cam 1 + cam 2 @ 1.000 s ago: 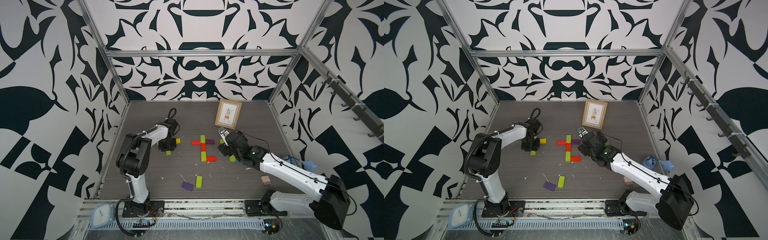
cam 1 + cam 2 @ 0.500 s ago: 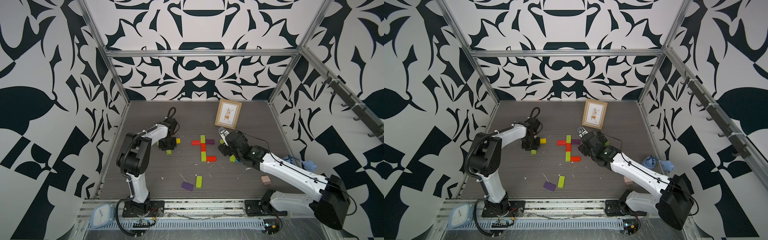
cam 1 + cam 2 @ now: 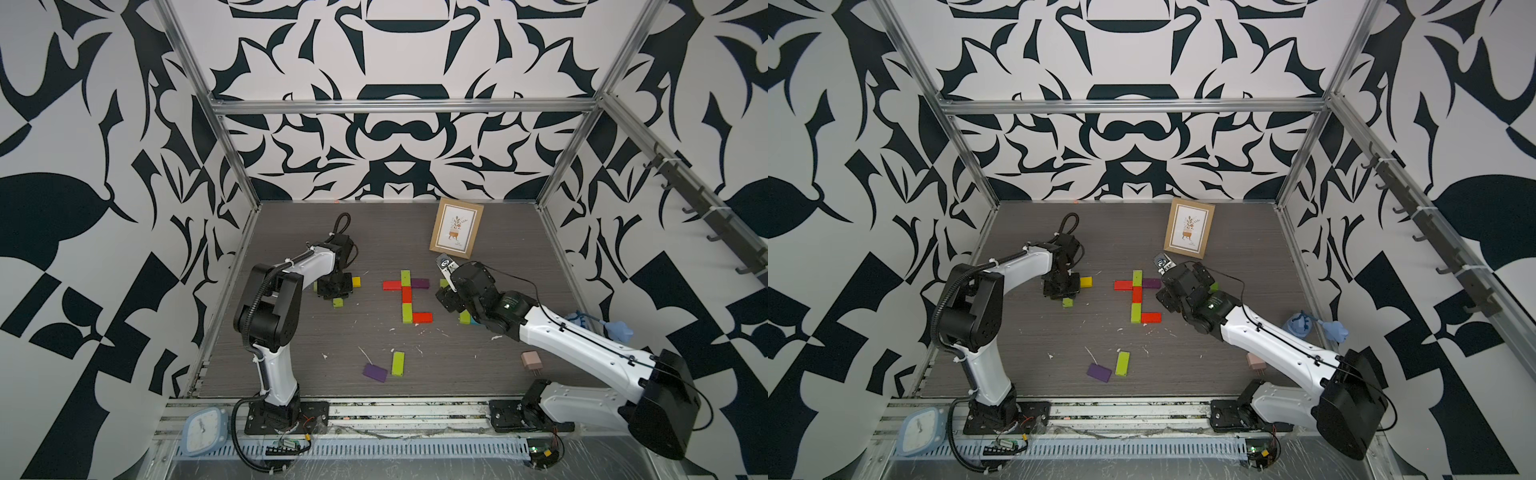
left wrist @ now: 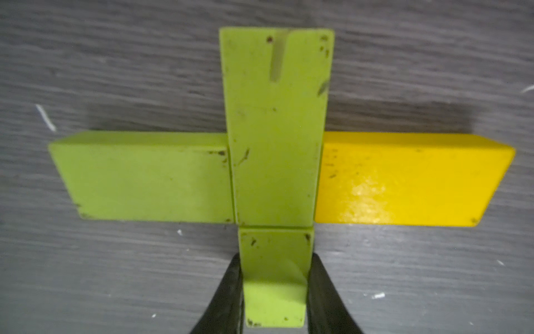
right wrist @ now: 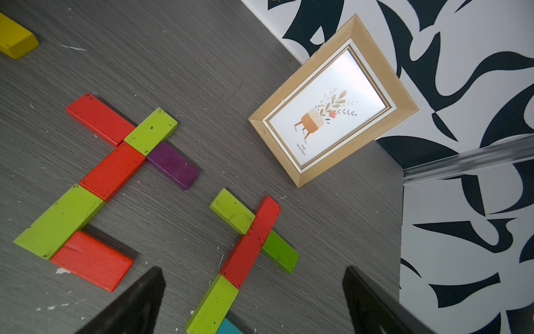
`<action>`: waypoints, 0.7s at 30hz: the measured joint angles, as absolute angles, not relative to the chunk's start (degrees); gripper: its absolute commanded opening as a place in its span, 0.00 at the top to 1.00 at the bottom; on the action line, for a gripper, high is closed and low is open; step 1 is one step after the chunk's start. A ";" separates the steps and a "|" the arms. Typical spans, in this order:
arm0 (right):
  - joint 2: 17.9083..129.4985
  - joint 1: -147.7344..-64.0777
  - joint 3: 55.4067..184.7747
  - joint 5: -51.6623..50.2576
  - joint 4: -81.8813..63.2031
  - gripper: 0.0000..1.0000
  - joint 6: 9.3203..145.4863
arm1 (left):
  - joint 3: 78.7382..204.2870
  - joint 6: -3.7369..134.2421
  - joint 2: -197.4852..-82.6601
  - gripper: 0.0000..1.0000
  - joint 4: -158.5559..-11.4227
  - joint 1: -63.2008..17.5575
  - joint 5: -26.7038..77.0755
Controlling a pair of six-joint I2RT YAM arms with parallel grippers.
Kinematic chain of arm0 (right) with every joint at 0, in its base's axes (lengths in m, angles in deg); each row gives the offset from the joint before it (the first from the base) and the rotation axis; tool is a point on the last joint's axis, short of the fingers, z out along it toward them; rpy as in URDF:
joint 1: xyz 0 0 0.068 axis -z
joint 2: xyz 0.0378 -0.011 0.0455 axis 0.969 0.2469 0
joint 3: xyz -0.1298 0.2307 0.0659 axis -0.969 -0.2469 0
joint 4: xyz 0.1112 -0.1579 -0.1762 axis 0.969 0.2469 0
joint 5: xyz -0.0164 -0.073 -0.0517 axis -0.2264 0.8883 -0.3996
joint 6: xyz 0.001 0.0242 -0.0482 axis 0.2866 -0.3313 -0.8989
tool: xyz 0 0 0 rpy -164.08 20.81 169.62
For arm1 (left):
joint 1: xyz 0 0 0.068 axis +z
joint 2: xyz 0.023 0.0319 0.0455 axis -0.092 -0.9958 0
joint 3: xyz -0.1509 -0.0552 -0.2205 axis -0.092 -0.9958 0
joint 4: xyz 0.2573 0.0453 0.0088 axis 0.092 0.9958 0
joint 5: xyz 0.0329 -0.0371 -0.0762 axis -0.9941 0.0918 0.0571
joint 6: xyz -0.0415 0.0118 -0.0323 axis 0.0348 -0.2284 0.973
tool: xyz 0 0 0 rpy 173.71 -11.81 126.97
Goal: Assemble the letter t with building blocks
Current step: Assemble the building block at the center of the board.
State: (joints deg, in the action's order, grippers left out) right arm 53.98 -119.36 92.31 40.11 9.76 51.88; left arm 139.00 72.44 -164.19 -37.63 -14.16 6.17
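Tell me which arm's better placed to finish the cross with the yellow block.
Left: the left gripper is shut on a green block at the foot of that cross; the right gripper hangs open over other blocks.

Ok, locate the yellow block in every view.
In a top view: yellow block left of the red crossbar block.
In a top view: yellow block likewise.
Left wrist: yellow block butting a lime block.
Right wrist: yellow block cropped at the edge, beyond the red crossbar block.
Landmark: red crossbar block, absent only from left wrist.
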 measured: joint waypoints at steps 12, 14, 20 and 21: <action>54.29 -119.34 92.31 40.14 9.76 0.00 51.86 | 139.02 72.44 -164.30 0.74 -37.63 -13.84 6.65; 54.29 -119.36 92.31 40.11 9.76 0.01 51.86 | 139.02 72.44 -164.32 0.73 -37.63 -13.84 6.67; 54.29 -119.36 92.31 40.11 9.76 0.01 51.86 | 139.02 72.39 -164.37 0.73 -37.63 -13.79 6.74; 54.29 -119.36 92.31 40.11 9.76 0.00 51.86 | 139.02 72.39 -164.39 0.72 -37.63 -13.77 6.76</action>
State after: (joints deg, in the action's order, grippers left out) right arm 54.29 -119.36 92.31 40.11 9.76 51.86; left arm 139.02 72.39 -164.39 -37.63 -13.77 6.76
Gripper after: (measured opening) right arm 0.994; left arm 0.319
